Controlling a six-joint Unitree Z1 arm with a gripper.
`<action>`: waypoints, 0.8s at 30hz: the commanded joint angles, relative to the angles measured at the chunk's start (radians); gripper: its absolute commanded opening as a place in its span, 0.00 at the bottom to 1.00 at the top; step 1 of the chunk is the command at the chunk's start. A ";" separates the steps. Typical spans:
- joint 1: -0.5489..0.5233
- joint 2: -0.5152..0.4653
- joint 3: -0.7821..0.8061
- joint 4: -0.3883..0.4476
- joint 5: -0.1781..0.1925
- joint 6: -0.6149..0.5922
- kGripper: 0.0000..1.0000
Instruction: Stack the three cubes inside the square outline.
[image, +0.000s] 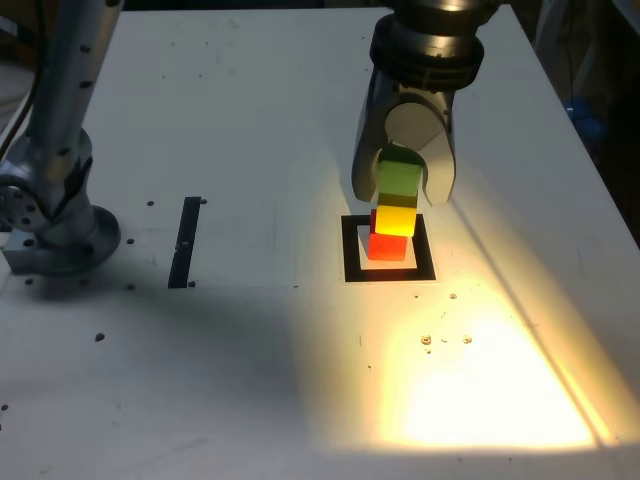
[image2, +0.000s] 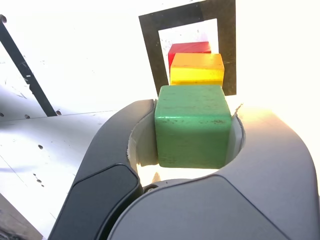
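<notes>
Three cubes line up in the exterior view: red (image: 387, 247) low inside the square (image: 353, 272), yellow (image: 396, 221) on it, nudged toward that view's right, and green (image: 400, 180) above yellow, between the claw's (image: 402, 188) fingers. I can't tell from here whether green touches yellow. Placing green looks like the step in hand, and nearly the last one. I'd match it to yellow, but keep its weight over red too, since yellow already sits off-centre.

The wrist view shows the claw clamped on green, a finger against each of two opposite sides. Yellow shows past it, with red peeking out beyond. Green hides the contact, so I'd trust the other camera for height, lower slowly, and stop at first touch. Then I'd part the fingers evenly, no twist, and back straight off; a dragging pad could topple the stack.
</notes>
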 joint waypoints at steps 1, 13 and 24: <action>0.007 0.003 0.005 0.000 -0.002 0.004 0.33; 0.026 0.016 0.038 -0.033 -0.020 0.021 0.33; 0.028 0.016 0.064 -0.066 -0.039 0.034 0.97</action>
